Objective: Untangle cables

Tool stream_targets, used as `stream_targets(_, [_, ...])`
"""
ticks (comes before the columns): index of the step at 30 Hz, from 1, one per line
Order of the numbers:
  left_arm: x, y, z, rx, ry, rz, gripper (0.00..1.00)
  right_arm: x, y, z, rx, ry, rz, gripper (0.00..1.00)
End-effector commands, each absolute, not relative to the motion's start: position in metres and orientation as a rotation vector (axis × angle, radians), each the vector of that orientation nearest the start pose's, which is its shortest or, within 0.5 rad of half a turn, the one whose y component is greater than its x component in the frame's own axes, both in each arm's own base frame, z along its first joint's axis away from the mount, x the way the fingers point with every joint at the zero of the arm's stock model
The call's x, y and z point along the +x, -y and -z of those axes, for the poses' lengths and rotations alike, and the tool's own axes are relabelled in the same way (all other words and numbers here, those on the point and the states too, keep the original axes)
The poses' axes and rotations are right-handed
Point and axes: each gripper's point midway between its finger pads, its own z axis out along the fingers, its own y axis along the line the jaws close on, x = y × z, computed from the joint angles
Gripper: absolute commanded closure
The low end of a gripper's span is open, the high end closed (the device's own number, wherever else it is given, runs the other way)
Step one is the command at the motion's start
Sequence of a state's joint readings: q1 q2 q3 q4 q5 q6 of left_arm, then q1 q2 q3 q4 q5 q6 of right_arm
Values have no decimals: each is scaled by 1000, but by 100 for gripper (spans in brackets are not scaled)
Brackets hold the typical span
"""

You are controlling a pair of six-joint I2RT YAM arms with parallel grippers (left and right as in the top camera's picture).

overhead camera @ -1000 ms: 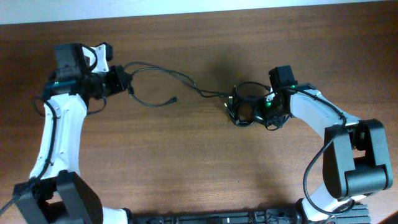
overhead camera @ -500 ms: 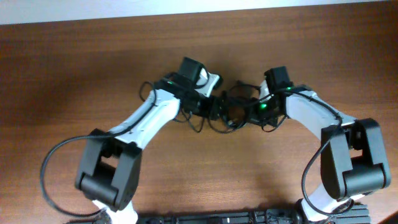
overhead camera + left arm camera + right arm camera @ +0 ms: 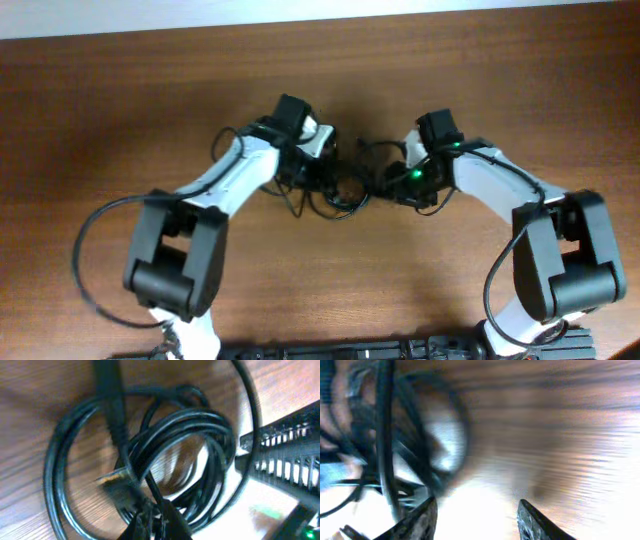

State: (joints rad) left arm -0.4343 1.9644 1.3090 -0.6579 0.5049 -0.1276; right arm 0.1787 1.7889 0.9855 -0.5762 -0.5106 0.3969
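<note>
Overhead view: left gripper (image 3: 330, 170) at the left edge of the cables (image 3: 348, 190), right gripper (image 3: 392, 172) at their right edge. All on the table (image 3: 100, 100), slightly far of centre. Bundle found between the two tools, close against each.

Left wrist view: fingers (image 3: 150, 520) noted drawn together at the bottom edge, one cord running straight into them. Judged clamped on that cord, though the picture is blurred. Right wrist view: fingertips (image 3: 426, 515) standing apart, nothing between them, cables lying off to their left.

Step in hand, as judged: finding a second hold on the knot, with separation not yet achieved. Next move calls for closing the right tool on a different strand. Then for drawing the two holds apart sideways, slowly, lest the loops tighten.

Condition of the cables: thin, black, glossy, coiled in several overlapping rings with one strand crossing over them. What looks like a small plug end (image 3: 112, 480) seen inside the coil. Number of separate cords not determinable.
</note>
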Motion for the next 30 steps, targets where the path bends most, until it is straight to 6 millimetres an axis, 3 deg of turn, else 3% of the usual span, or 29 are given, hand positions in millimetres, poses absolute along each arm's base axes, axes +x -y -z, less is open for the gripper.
stream_targets(1, [360,227,-118,506,-2648,951,100,336,-116,-51,268,-2862,-940,44])
stream_targets(3, [361,222,-147,484,-2566,1087,100,342,-112,-90,186,-2735,-1092,36])
stream_targets(4, [353,230,-167,509,-2487,1296,100,342,-113,-104,171,-2692,-1138,36])
stream_targets(5, [349,237,-178,538,-2432,1396,100,340,-120,-114,126,-2658,-1204,36])
stream_targets(7, [342,253,-216,626,-2233,1654,100,329,-146,-146,-139,-2476,-1472,36])
stream_targets(9, [349,255,-223,536,-2250,1698,100,326,-153,-145,-192,-2477,-1464,38])
stream_targets(11, [358,257,-231,320,-2329,1785,100,325,-158,-139,-208,-2509,-1418,40])
stream_targets(14, [358,258,-230,137,-2417,1846,100,331,-159,-143,-135,-2504,-1446,44])
stream_targets(16, [359,259,-226,119,-2435,1814,100,331,-170,-168,-208,-2372,-1610,46])
stream_targets(19, [371,248,-197,-56,-2547,1611,100,329,-172,-172,-218,-2353,-1644,46])
stream_targets(21, [369,244,-189,-126,-2594,1573,100,330,-171,-171,-216,-2358,-1633,46])
stream_targets(24, [356,252,-203,-137,-2597,1743,100,333,-169,-165,-202,-2383,-1583,49])
stream_targets(30, [340,265,-214,-84,-2603,1873,100,343,-160,-150,-97,-2466,-1458,55])
